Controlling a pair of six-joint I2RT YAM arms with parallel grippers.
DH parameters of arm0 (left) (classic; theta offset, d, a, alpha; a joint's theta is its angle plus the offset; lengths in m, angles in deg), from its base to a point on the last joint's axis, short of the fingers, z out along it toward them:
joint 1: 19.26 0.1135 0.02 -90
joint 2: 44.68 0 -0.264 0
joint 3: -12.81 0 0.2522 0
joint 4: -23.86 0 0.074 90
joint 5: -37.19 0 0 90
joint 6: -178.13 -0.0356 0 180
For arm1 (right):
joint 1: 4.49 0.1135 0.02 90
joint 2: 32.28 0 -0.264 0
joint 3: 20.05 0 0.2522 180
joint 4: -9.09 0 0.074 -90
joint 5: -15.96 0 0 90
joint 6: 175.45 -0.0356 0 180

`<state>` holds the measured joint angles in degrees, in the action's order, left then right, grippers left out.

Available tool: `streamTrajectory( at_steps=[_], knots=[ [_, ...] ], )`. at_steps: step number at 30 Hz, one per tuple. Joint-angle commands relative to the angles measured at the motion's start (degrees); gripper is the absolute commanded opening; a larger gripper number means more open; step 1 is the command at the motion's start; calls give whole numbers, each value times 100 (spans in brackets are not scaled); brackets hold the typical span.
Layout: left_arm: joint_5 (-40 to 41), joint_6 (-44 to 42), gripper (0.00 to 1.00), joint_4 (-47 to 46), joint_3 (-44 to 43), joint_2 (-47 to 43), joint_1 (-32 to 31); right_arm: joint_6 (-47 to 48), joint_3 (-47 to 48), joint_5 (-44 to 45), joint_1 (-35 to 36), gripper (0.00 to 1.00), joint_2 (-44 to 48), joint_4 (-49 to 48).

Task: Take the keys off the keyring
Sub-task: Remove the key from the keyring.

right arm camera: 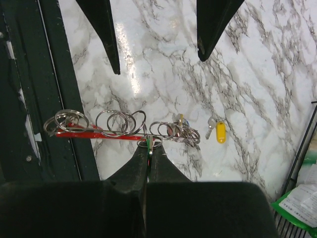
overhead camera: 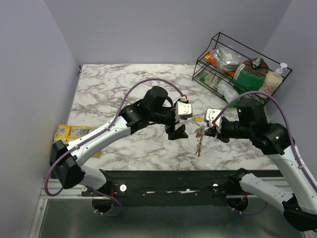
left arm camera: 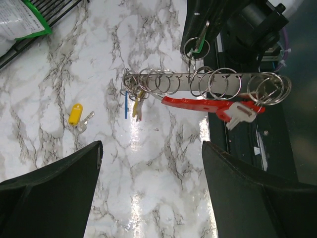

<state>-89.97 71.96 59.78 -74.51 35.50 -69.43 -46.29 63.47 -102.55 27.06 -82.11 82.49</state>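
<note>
While the right gripper [right arm camera: 149, 148] pinches tight on a small split ring [left arm camera: 196, 48] threaded on the keyring [left arm camera: 218, 84], the keyring hangs from that grip near the front edge of the marble table [overhead camera: 109, 89]. The left gripper [left arm camera: 151, 148] stands wide open and empty, just beside it. Several keys [left arm camera: 136, 101] cluster at 1 end of the keyring. 1 yellow-tagged key [left arm camera: 75, 114] lies loose on the table, apart.

MARBLE WORKTOP: A white, grey-veined desk [overhead camera: 114, 84] carries a loaded black wire rack [overhead camera: 205, 49] at its far right corner. A yellow-tagged key [left arm camera: 75, 114] lies loose on the stone near the middle, well apart from a yellow snack packet [overhead camera: 74, 133] resting at the desk's left edge.
</note>
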Motion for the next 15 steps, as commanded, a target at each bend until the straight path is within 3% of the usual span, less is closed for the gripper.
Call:
streamTrajectory(
  at_steps=[1, 6, 15],
  knots=[
    [-221, 219, 90, -176, -88, -82, 69, 162, -216, 292, 9, 1, 166, -145],
    [-282, 184, 90, 96, -369, 6, 157, 215, -375, 364, 9, 1, 254, -198],
    [-731, 1035, 91, -457, -624, 507, 174, 303, -235, 118, 9, 1, 289, -92]
  ],
)
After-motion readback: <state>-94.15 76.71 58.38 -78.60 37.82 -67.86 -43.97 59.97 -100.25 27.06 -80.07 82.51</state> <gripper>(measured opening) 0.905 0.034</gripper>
